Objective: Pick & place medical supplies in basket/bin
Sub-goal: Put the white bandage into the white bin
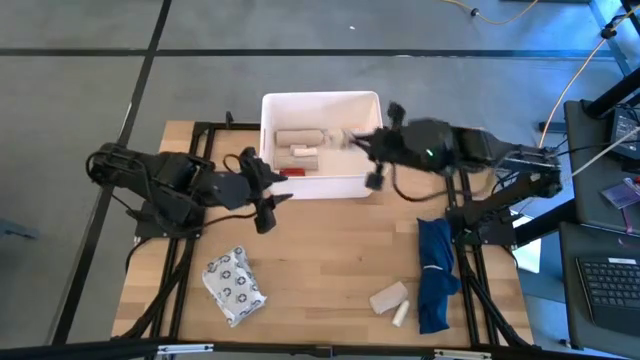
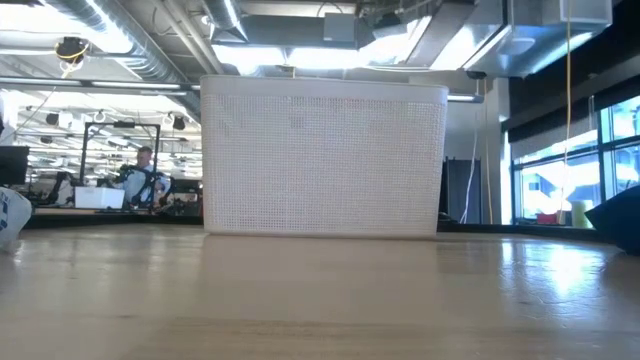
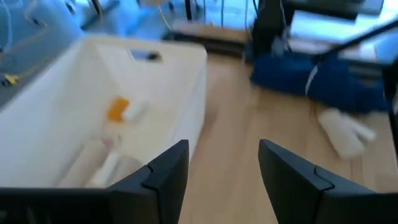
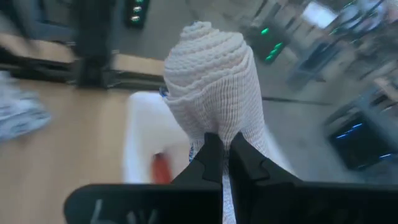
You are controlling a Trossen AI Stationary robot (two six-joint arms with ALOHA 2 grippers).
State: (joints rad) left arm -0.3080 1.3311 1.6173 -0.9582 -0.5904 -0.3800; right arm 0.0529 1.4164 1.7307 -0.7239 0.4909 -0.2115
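Fingers (image 4: 219,155) pinch gauze roll (image 4: 214,87) over bin (image 1: 320,140).

- Wooden table (image 1: 330,250) carries everything.
- White bin (image 1: 320,190) stands at its far edge.
- Grey packet (image 1: 234,286) lies near-left of the bin.
- Blue cloth (image 1: 436,272) and white rolls (image 1: 393,301) lie near-right.

Grey floor (image 1: 300,40) runs round the wooden table (image 1: 330,250), crossed by dark lines. Off to one side a keyboard (image 1: 610,285) sits on a dark desk. Overhead, silver ducts (image 2: 130,50) and strip lights (image 2: 225,20); bright windows (image 2: 560,160) on one side, and a person (image 2: 143,175) at distant desks.
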